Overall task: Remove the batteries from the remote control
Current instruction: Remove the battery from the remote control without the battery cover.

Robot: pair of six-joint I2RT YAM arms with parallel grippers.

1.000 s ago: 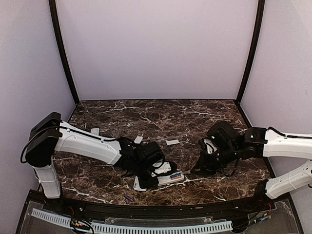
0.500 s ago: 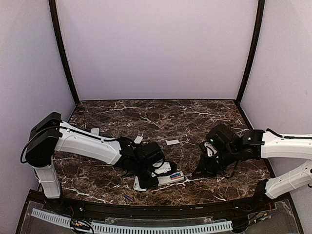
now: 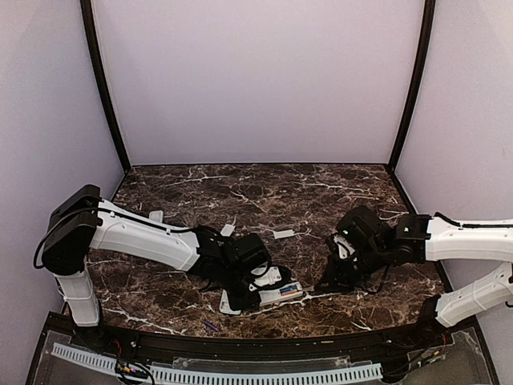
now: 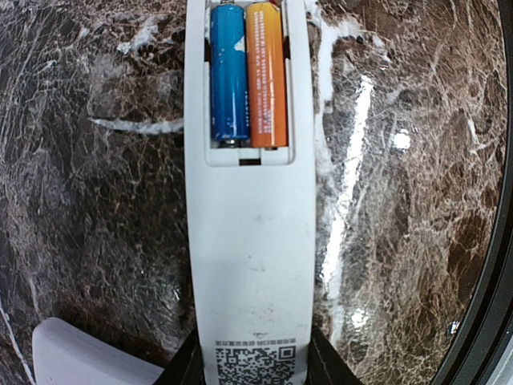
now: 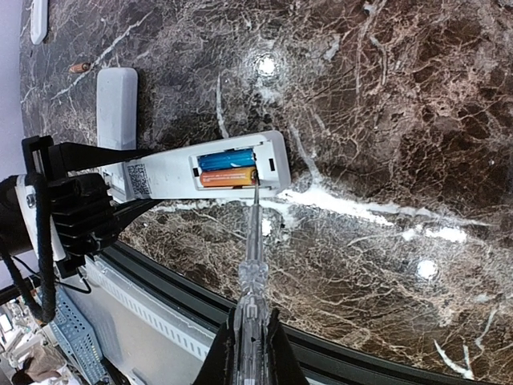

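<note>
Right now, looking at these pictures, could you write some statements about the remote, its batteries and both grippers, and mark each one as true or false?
1. The remote has its battery compartment uncovered. True.
2. The compartment is empty. False: a blue battery and an orange battery lie in it side by side.
3. The left gripper grips the remote at the end with the printed code, away from the compartment. True.
4. The right gripper holds nothing. False: it is shut on a thin tool, whose tip is at the compartment, beside the orange battery.
</note>
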